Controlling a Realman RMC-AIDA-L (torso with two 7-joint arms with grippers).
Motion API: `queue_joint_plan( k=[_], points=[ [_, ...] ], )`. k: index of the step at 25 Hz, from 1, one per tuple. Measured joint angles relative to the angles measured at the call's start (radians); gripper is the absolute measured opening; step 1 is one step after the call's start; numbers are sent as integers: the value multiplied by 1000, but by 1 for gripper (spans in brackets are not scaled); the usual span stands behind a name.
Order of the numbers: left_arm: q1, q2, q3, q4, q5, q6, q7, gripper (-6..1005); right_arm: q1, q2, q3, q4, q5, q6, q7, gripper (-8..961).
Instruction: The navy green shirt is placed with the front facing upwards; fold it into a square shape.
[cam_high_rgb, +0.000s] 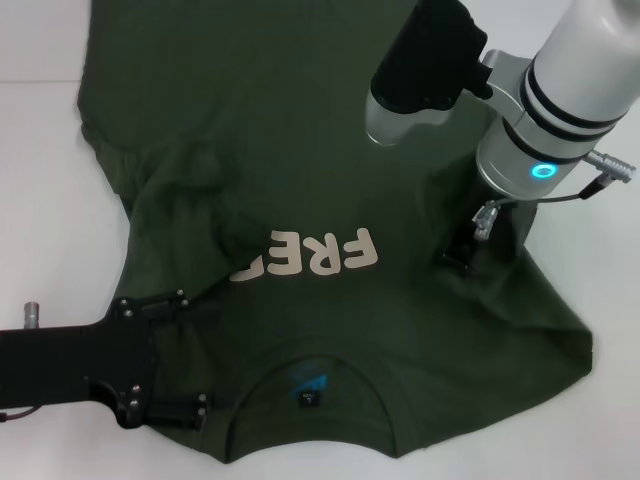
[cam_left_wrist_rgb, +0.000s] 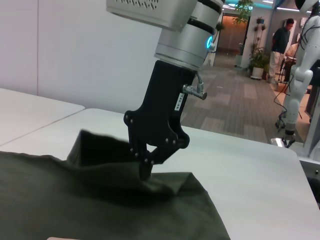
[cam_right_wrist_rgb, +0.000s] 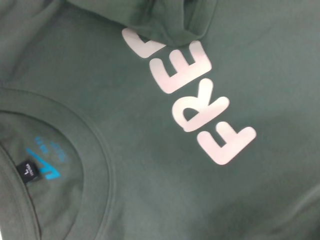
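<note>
The right gripper (cam_left_wrist_rgb: 145, 171) stands nearly upright over the shirt's right-hand side, and in the left wrist view its black fingers (cam_left_wrist_rgb: 148, 159) come together to a point pinched on a raised ridge of the navy green shirt (cam_high_rgb: 300, 150), so the cloth peaks up around the tips and falls away in a dark fold behind them. From the head camera the same gripper (cam_high_rgb: 468, 252) is mostly hidden under its own silver-and-white wrist, with a glowing blue ring on the joint and a short cable beside it; only a little black shows against the fabric, near the first letter of the print. The left gripper (cam_high_rgb: 190, 355) lies low at the near left, reaching across from the robot's left side, its two black fingers (cam_high_rgb: 170, 300) spread wide apart, one at the sleeve side of the chest and the other beside the collar, both over the cloth with nothing gripped between them. The shirt is spread front up on the white table (cam_high_rgb: 40, 230), collar toward the robot and hem away from it. Its cream lettering (cam_high_rgb: 310, 255) reads upside down from the head camera, and a bunched fold of cloth covers the letters at the left end, leaving "FRE" clear. Inside the ribbed collar (cam_high_rgb: 310, 365) sits a small black tag (cam_high_rgb: 308, 397) below blue print.
</note>
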Motion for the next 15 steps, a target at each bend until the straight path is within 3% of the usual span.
queue_joint_plan(
  k=[5,9,15],
  points=[
    [6,-5,0,-1,0,0,-7,907,5,-1,-1,10,-1,5,-2,106],
    [7,-5,0,-3,0,0,-7,907,7,-2,-8,0,-25,-2,-5,311],
    [11,-7,0,-5,-3,0,-7,907,0,-4,2,-15,-67,4,20,438]
  ],
)
